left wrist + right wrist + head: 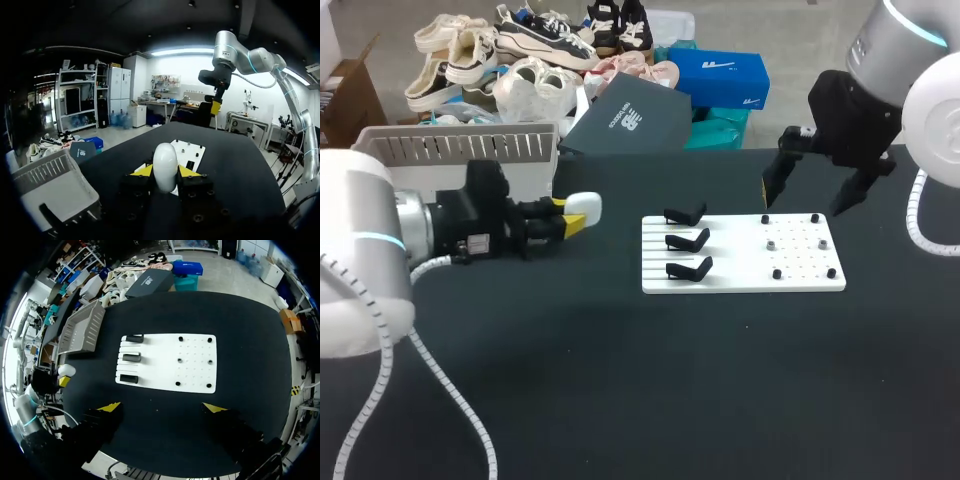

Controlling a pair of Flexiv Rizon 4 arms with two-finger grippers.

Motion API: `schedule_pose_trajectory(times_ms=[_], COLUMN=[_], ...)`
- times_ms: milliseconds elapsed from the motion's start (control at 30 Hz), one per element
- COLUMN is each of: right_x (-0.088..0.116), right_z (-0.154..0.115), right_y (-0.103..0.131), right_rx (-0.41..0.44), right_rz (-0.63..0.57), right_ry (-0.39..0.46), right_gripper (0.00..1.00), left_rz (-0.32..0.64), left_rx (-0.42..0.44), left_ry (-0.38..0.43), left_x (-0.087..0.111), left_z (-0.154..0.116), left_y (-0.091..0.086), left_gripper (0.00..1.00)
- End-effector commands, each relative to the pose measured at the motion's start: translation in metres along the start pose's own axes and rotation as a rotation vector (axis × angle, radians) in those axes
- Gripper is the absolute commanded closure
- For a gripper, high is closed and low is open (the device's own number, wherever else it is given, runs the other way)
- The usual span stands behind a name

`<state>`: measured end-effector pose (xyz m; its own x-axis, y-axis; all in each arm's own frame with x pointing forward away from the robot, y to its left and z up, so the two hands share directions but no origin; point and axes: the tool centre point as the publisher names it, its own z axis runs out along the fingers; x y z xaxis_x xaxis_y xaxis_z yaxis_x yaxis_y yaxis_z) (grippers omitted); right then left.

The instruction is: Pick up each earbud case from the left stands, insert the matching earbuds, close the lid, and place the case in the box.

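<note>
Our left gripper [570, 215] is clamped on the white earbud case [584, 206], yellow tips pressing it from two sides, with most of its rounded body standing proud beyond them. It hangs above the table [620, 400] at nine o'clock from the white board [740, 268]. In the left wrist view the case [165, 167] sits upright between the fingers, and its lid looks closed, though we cannot make out a seam. All three black stands [688, 240] on the board are bare, so we judge this the last case. We see no earbuds. The small pegs [777, 273] on the board's three o'clock half are black at the corners and grey in the middle row. Our right gripper [810, 195] hangs released, jaws wide, over the board's one o'clock corner. If fitting comes next, we should bring the case toward it slowly and level, because the hold is shallow and the shell is smooth. A quick wrist turn could make it squirt out. If boxing comes next, the grey slatted basket [460, 150] lies at eleven o'clock from the left gripper, and we should lower the case inside before letting go. The table is a dark matte cloth, and we would take the case around the stands, not across them.
</note>
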<state>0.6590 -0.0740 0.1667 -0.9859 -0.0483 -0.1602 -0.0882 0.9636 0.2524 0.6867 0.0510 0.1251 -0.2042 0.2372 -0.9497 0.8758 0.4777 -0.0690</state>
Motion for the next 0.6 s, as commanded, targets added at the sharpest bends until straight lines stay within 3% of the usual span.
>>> schedule_pose_trajectory(times_ms=[33, 267, 600], right_x=[0.003, 0.003, 0.003], right_z=[0.0, 0.0, 0.0], right_y=[0.0, 0.0, 0.0], right_rx=[0.002, 0.002, 0.002], right_rz=[0.002, 0.002, 0.002], right_ry=[-0.008, -0.008, -0.008], right_gripper=[0.0, 0.0, 0.0], left_rz=[-0.028, -0.067, -0.043], left_rx=[-0.467, -0.623, -0.694], left_ry=[0.019, 0.074, 0.133], left_x=[0.004, 0.007, -0.014], left_z=[-0.022, -0.041, -0.034], left_y=[0.01, 0.039, 0.089], left_gripper=[1.0, 1.0, 1.0])
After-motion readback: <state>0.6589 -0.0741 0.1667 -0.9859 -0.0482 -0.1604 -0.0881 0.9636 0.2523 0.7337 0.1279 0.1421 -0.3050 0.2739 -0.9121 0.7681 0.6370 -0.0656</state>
